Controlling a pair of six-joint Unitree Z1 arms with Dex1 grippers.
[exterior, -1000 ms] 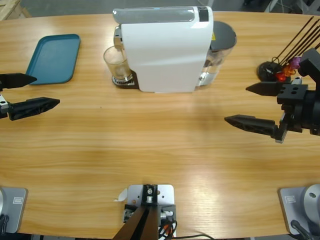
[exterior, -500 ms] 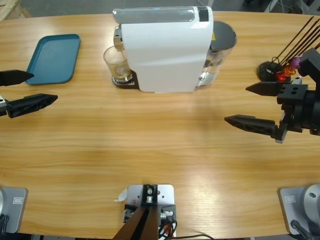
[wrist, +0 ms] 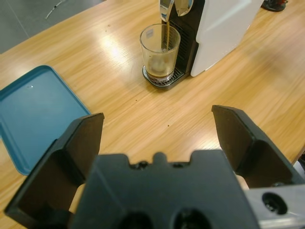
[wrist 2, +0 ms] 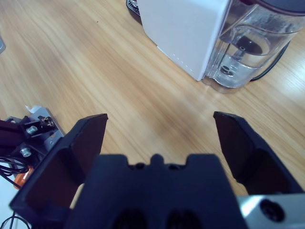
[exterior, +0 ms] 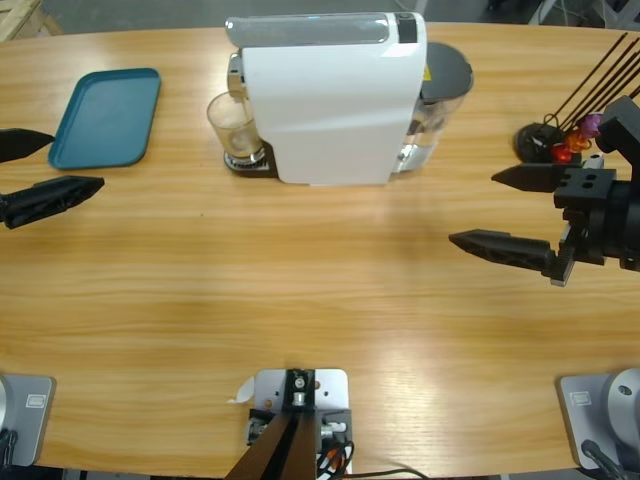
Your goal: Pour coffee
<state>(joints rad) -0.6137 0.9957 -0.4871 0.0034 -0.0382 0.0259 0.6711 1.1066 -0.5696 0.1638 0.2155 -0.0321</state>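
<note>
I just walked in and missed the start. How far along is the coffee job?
Done: the glass stands on the drip tray under the white coffee machine, and a thin dark stream runs into it. In hand: coffee so far only a shallow dark layer at the glass bottom. Left: filling up. The left gripper and right gripper are both open, empty and apart from the machine.

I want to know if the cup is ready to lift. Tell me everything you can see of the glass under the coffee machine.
The glass is a small clear tumbler, upright on the dark drip grate at the white coffee machine's front. A thin brown stream of coffee falls into it from the spout, and a shallow dark layer sits at the bottom. Its walls look misted. No gripper touches it.
</note>
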